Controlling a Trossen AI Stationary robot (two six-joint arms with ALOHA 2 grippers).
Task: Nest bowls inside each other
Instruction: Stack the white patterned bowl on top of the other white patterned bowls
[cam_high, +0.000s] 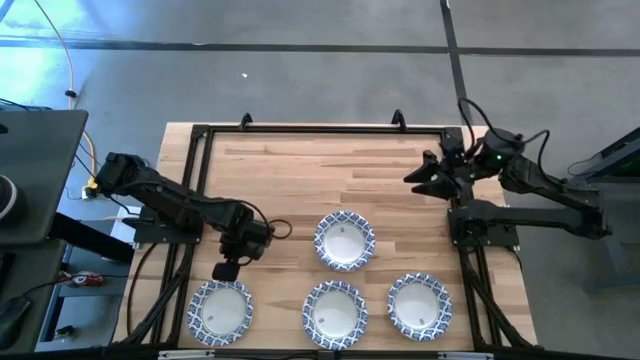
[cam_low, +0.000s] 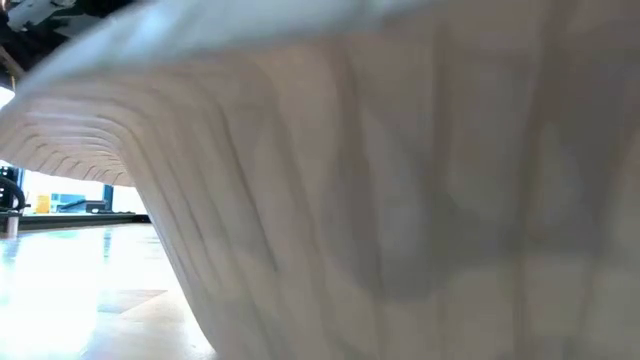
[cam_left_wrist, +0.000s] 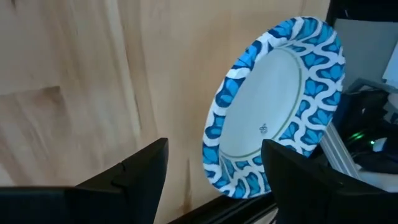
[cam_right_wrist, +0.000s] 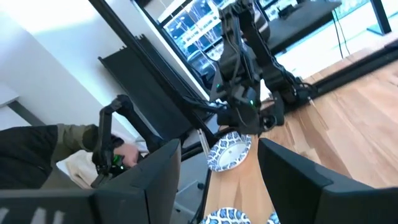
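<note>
Overhead, four bowls (cam_high: 345, 241) lie on the tabletop (cam_high: 300, 175), three in a row along its near edge. Left gripper (cam_high: 226, 270) hovers just above the leftmost bowl (cam_high: 220, 310), fingers (cam_left_wrist: 134, 171) wide and empty. Right gripper (cam_high: 418, 177) waits at the far right corner, fingers wide.

Four blue-and-white rimmed bowls (cam_high: 345, 241) sit upright and apart on the table: three in a near-edge row, one behind.

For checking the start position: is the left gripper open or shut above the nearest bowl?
Open. The left gripper shows its two fingers apart and empty, with the front-left bowl beyond them.
</note>
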